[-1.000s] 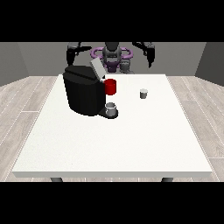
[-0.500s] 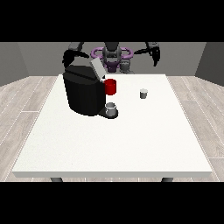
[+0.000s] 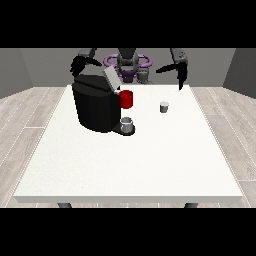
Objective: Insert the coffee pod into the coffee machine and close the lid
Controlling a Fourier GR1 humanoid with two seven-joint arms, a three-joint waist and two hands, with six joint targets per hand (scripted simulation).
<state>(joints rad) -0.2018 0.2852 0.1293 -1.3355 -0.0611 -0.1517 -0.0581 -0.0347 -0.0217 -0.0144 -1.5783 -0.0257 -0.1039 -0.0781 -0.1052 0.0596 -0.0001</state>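
Front view, the only one. Black coffee machine sits on the white table toward the view's left, w/ its grey lid tilted up, i.e. open. A red part sticks out at the machine's front, and a small grey cup stands on the drip base just below it.

Coffee pod: small grey piece standing upright on the table, apart from the machine, to the view's right of it and a bit further back than the cup. Its long axis looks vertical, tho it's too small to say much more.

Hand at the view's right hangs above the table's far edge, fingers pointing down and looking fairly straight, holding nothing. The pod lies toward the camera and slightly to the view's left of those fingertips, lower down, w/ a clear gap.

Hand at the view's left is up behind the machine's top; finger state can't be told, dark on dark.

Judgement: pod not yet picked up. The hand at the view's right is plainly the nearer one, so the reach should go down and forward onto the pod.
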